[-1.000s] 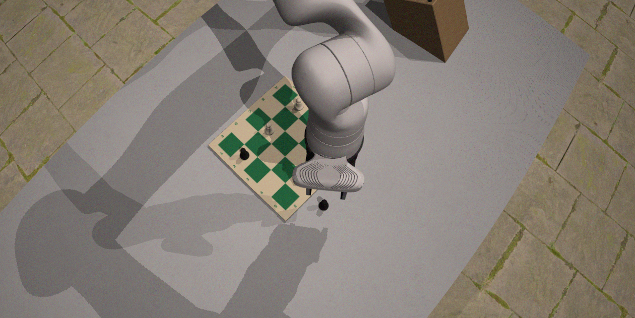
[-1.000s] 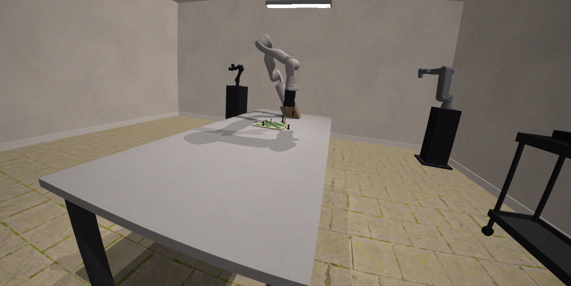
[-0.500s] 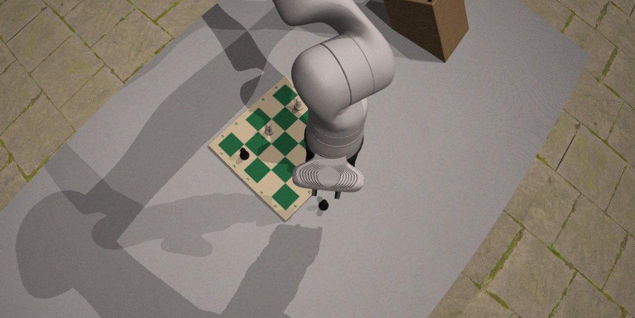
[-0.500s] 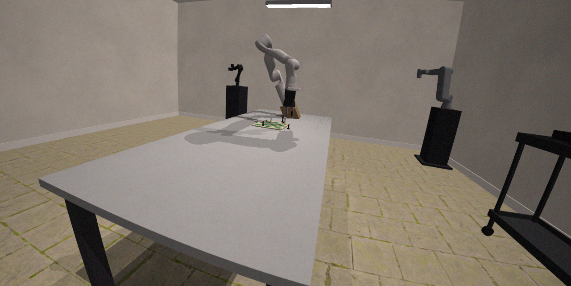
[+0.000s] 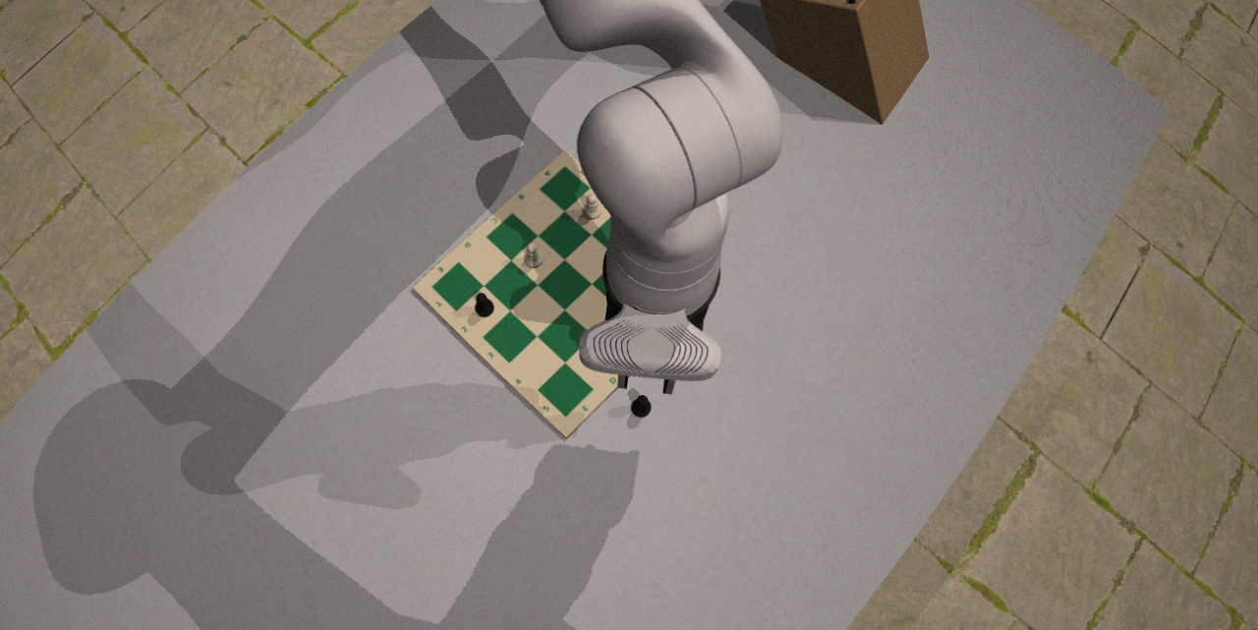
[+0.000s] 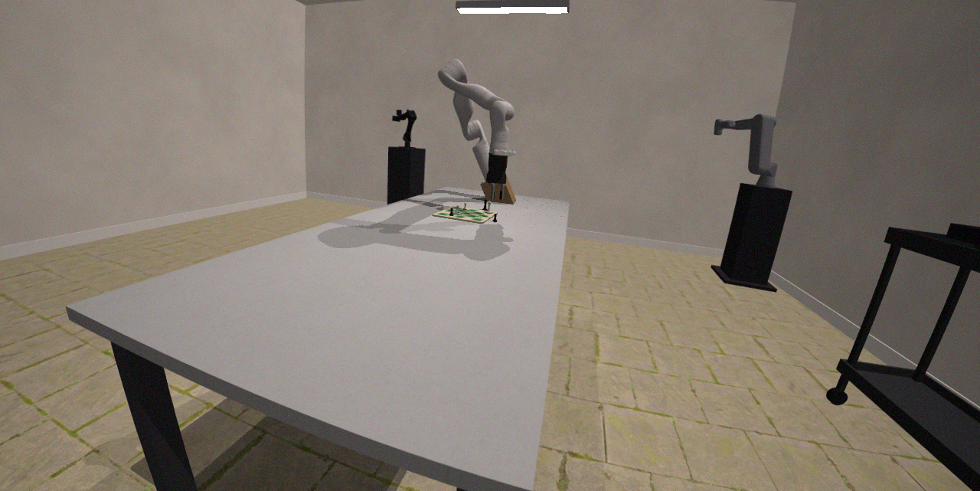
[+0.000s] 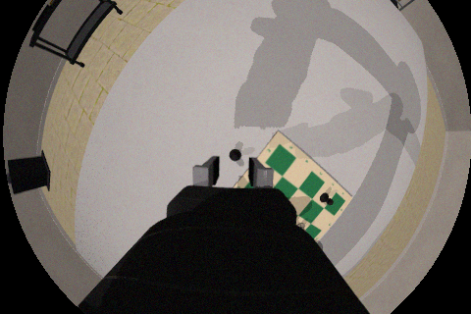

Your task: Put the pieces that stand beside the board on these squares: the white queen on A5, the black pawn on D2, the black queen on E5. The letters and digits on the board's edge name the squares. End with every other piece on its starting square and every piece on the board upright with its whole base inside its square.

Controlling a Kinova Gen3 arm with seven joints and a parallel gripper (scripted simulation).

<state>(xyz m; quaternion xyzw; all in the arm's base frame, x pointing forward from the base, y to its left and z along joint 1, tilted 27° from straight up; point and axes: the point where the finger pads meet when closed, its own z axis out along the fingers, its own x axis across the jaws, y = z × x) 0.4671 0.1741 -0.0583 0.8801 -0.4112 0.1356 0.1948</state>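
A small black pawn with a round head (image 5: pixel 641 404) (image 7: pixel 235 153) (image 6: pixel 494 219) stands upright on the table just off the corner of the green and cream board (image 5: pixel 424 295) (image 7: pixel 313 184) (image 6: pixel 465 214). My gripper (image 5: pixel 646 385) (image 7: pixel 234 167) hangs over the board's edge close to that pawn. Its fingers are partly open with nothing between them, and the pawn lies just beyond the fingertips. Two white pieces (image 5: pixel 531 255) (image 5: pixel 591 206) and another black pawn (image 5: pixel 483 304) (image 7: pixel 330 202) stand on the board. The arm hides the board's right part.
The arm's brown base block (image 5: pixel 844 28) stands at the table's back right. The grey table (image 5: pixel 880 292) extends far beyond the board on all sides.
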